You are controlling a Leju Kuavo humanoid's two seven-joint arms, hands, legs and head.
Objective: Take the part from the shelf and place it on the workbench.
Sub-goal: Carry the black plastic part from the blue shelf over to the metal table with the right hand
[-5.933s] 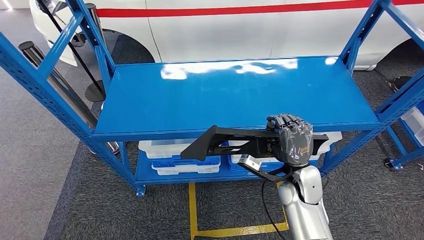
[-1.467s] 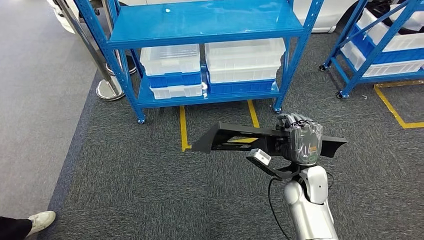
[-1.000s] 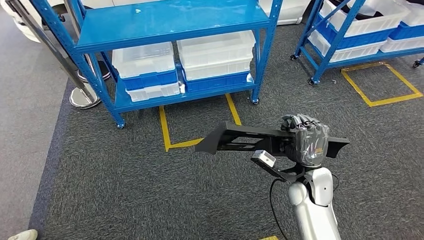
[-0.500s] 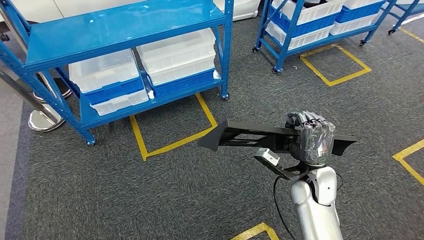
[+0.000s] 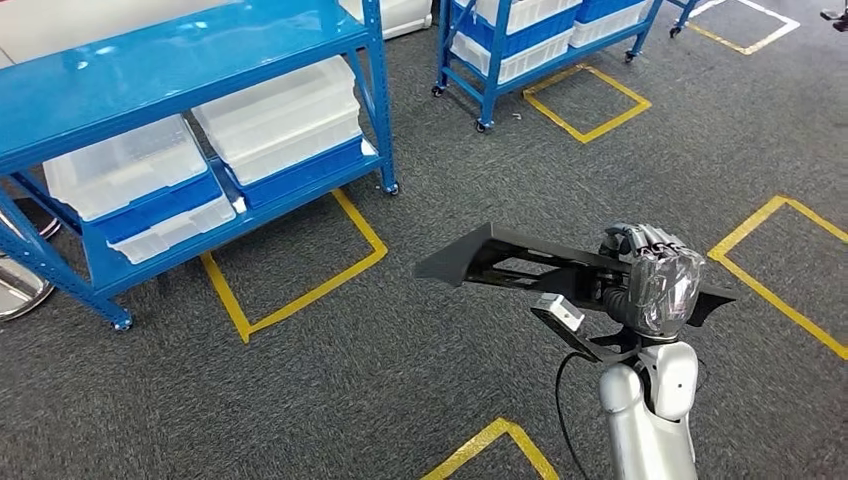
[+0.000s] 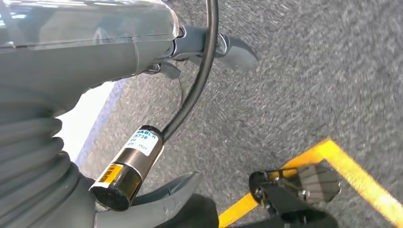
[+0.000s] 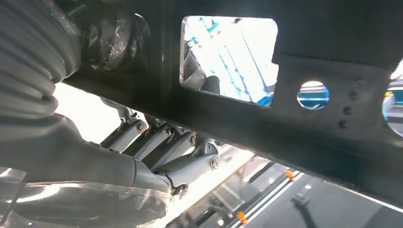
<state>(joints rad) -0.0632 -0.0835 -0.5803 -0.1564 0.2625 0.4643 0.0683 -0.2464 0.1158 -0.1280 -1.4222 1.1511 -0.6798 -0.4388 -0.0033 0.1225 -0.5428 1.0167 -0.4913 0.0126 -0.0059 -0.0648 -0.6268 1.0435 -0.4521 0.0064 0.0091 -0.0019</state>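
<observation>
Carrying step: I want the part (image 5: 520,262) kept level and clear of the shelf (image 5: 150,70) uprights while I turn toward the workbench, with no jerks at the wrist. My right hand (image 5: 655,285) is wrapped tight round the part near one end, held out over the carpet; left hand (image 6: 71,47) hangs low, fingers too hidden to tell.

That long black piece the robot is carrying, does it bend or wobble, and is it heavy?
The black part looks stiff: it juts out straight from the right hand without sagging. It is probably light for its length, since it has cut-out openings and one hand carries it. Gripped near one end, it may tend to tip toward the long free end.
</observation>
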